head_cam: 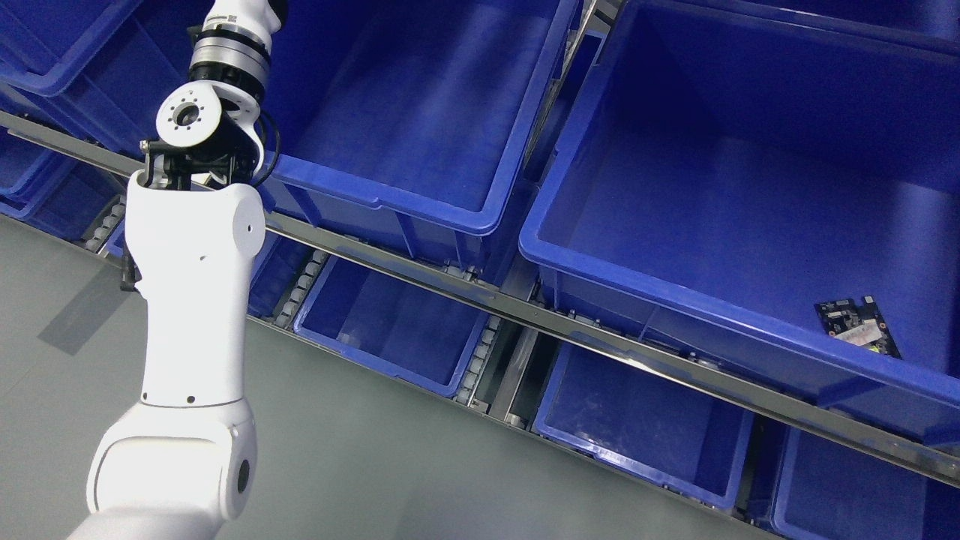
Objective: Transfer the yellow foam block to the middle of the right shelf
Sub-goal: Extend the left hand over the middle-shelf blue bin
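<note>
A: What is the head view showing on the left?

B: The robot's white, jointed left arm (pixel 191 300) is coming in from the lower left corner and reaching straight up. Its silver and black wrist section is running out past the top edge, so the hand itself is lying outside the picture — I cannot tell whether its fingers are wide, narrow or holding anything.

A: And the yellow foam block?

B: It is not showing anywhere in this view. I cannot say where it is.

A: What is standing behind the arm?

B: A large blue plastic bin (pixel 420 112) is sitting tilted on the shelf, and the arm's wrist is crossing in front of its left side. Just beside it to the right, a second large blue plastic bin (pixel 750 172) is filling the upper right of the picture. A small dark printed circuit board (pixel 859 327) is lying inside that one, near its front wall at the lower right.

A: Below those?

B: A long grey metal shelf rail (pixel 525 307) is running diagonally from upper left to lower right under both bins. Beneath it, smaller blue plastic bins (pixel 390 322) are sitting in a row on roller tracks. A plain grey floor (pixel 360 457) is spreading across the lower left — a dark grey patch is lying on it at the far left.
</note>
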`<state>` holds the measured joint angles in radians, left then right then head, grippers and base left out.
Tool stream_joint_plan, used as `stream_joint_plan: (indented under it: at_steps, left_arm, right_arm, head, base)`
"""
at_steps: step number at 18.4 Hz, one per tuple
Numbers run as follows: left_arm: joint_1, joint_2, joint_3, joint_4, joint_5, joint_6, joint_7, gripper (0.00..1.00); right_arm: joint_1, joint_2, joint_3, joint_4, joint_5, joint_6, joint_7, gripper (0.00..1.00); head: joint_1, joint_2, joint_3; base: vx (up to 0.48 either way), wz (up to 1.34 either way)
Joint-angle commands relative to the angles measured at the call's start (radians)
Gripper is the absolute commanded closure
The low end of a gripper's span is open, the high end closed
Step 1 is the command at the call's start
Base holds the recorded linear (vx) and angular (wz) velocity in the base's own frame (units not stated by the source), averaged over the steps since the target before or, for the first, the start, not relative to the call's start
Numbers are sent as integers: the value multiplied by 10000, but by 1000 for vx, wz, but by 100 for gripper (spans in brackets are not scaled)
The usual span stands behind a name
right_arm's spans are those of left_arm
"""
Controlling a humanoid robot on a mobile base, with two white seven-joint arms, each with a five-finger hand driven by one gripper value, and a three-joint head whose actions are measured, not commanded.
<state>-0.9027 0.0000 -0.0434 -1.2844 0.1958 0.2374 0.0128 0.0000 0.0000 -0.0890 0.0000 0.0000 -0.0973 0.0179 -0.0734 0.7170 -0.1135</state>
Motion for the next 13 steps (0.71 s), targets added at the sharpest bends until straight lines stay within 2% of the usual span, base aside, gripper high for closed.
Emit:
stream_joint_plan:
  at_steps: [1, 7, 10, 13]
  left_arm:
    - [-453, 174, -854, 2350, -101, 65, 117, 58]
    - [-377, 174, -947, 2413, -86, 264, 133, 54]
    - [-331, 174, -855, 2306, -71, 1227, 651, 46]
    - [-331, 174, -625, 2290, -55, 1630, 1038, 46]
  right_arm:
    - [-16, -175, 0, -175, 0, 6, 5, 0]
    - [-31, -175, 0, -175, 0, 6, 5, 0]
    - [-16, -175, 0, -175, 0, 6, 5, 0]
    - [-16, -175, 0, -175, 0, 6, 5, 0]
  head:
    - [0, 0, 0]
    - [0, 0, 0]
    - [0, 0, 0]
    - [0, 0, 0]
  base:
    - [16, -35]
    - [4, -9]
    - [0, 0]
    - [0, 0]
